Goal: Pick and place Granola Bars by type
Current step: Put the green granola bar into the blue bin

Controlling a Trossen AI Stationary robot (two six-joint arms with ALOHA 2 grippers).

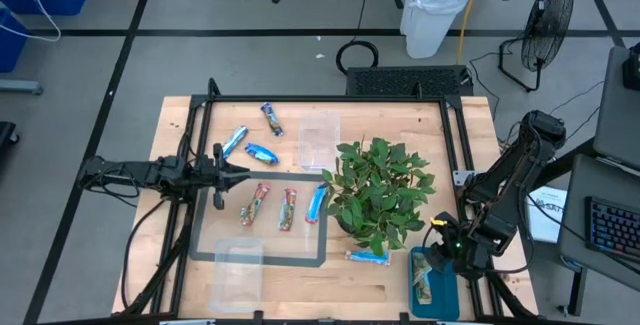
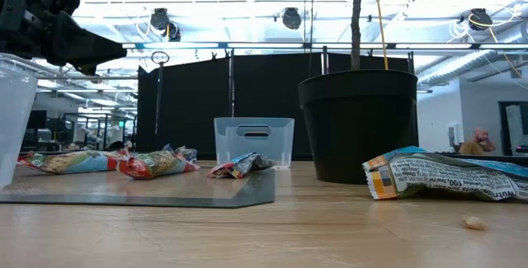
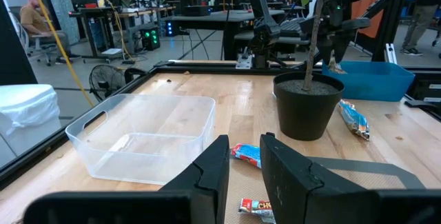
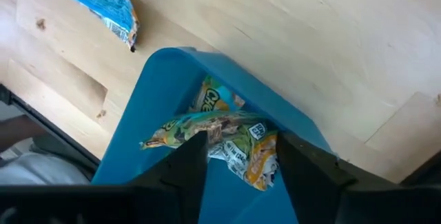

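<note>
Right gripper sits over the teal tray at the desk's front right corner. Fingers are released, spread apart, with a green-and-beige bar in the gap between them. That bar lies inside the tray; I can't tell whether the fingers touch it. A second wrapper of the same kind lies partly under it.

Left gripper hovers at the left edge of the grey mat. Fingers are parted and hold nothing.

Bars on the desk:
- red-and-tan bar and a second red-and-tan one on the mat, side by side, just right of the left gripper
- blue bar on the mat's right side, touching the plant's leaves
- three blue bars beyond the mat, between it and the desk's far edge
- one blue bar in front of the plant pot, just left of the tray

Other things: a potted plant stands mid-desk between the mat and the tray; its foliage overhangs the mat's right edge. One clear tub sits behind the plant, another clear tub at the mat's front left corner.
</note>
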